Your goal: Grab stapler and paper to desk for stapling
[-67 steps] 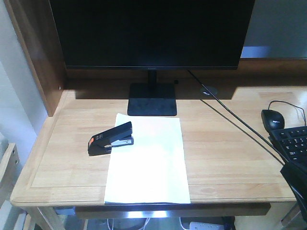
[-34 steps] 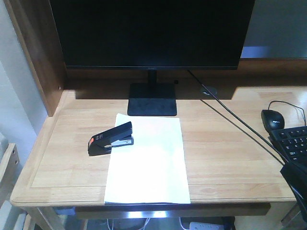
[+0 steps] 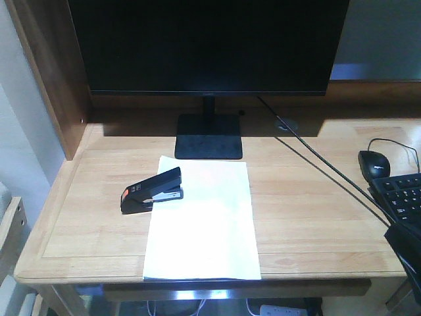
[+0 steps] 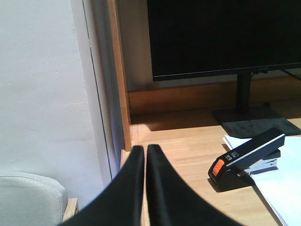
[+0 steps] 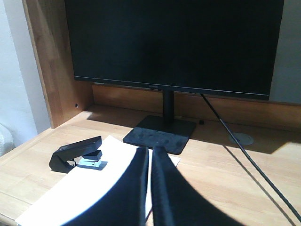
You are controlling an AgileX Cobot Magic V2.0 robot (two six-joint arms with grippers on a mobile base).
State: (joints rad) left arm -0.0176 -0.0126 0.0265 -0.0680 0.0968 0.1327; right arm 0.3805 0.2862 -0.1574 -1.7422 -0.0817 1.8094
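Note:
The black stapler [image 3: 152, 191] with an orange-red patch lies on the desk [image 3: 316, 217], its front end over the left edge of the white paper [image 3: 202, 224]. The paper lies flat in front of the monitor stand. In the left wrist view my left gripper [image 4: 145, 149] is shut and empty, back from the desk's left end, with the stapler [image 4: 247, 159] to its right. In the right wrist view my right gripper [image 5: 150, 151] is shut and empty back from the desk's front edge, with the stapler [image 5: 77, 154] to its left. Neither gripper shows in the front view.
A black monitor [image 3: 207, 46] on a stand [image 3: 209, 137] fills the back. A black mouse [image 3: 373, 162] and keyboard [image 3: 402, 197] sit at the right, with a cable [image 3: 316, 161] running across. A dark wood side panel [image 3: 49, 72] stands at the left.

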